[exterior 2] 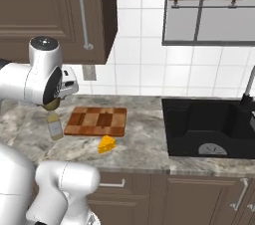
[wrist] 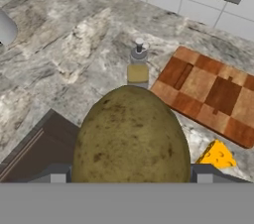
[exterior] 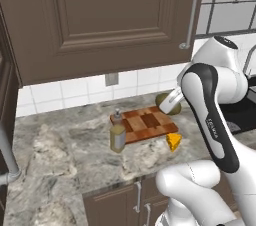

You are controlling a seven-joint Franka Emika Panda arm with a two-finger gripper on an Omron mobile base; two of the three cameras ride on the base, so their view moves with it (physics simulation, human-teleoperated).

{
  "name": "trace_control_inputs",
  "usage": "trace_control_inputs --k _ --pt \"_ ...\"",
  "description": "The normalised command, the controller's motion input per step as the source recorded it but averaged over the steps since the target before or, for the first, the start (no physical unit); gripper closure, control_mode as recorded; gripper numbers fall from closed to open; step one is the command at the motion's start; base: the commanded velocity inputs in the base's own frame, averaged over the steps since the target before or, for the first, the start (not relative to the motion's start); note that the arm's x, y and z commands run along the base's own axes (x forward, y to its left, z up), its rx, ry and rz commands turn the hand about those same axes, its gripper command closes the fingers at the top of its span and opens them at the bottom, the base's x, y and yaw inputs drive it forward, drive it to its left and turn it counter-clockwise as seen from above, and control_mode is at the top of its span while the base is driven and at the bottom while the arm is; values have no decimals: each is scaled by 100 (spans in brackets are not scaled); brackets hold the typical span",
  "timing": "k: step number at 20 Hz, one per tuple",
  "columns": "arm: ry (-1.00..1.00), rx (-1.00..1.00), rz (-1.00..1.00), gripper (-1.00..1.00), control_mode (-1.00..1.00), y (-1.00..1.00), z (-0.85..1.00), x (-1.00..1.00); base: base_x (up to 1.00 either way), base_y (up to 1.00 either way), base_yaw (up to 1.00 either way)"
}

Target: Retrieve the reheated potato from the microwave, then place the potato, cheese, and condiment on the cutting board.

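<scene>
Your two dark fingers (wrist: 128, 177) clench the rounded brownish-olive potato (wrist: 131, 136), which sits squarely between them, aloft over the grey marbled stone surface (wrist: 64, 64). Beyond it, the yellow-orange cheese wedge (wrist: 217, 154) lies just beside the checkered reddish-brown wooden cutting board (wrist: 208, 91); the clear tan-filled condiment bottle (wrist: 138, 64) stands at the board's corner.

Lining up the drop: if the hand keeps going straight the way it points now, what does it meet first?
The hand, shut on the potato, points down at the counter. Straight ahead looks like the condiment beside the cutting board, though depth is unclear.
</scene>
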Motion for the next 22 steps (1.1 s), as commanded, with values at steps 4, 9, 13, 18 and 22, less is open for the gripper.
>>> trace_control_inputs --k 4,9,13,18,22 --pt "0 0 0 100 100 0 0 0 11 -8 17" --pt "0 0 0 100 100 0 0 0 0 0 0" --pt "0 0 0 100 100 0 0 0 0 0 0" --pt "0 0 0 100 100 0 0 0 0 0 0" --pt "0 0 0 100 -100 0 0 0 0 0 0"
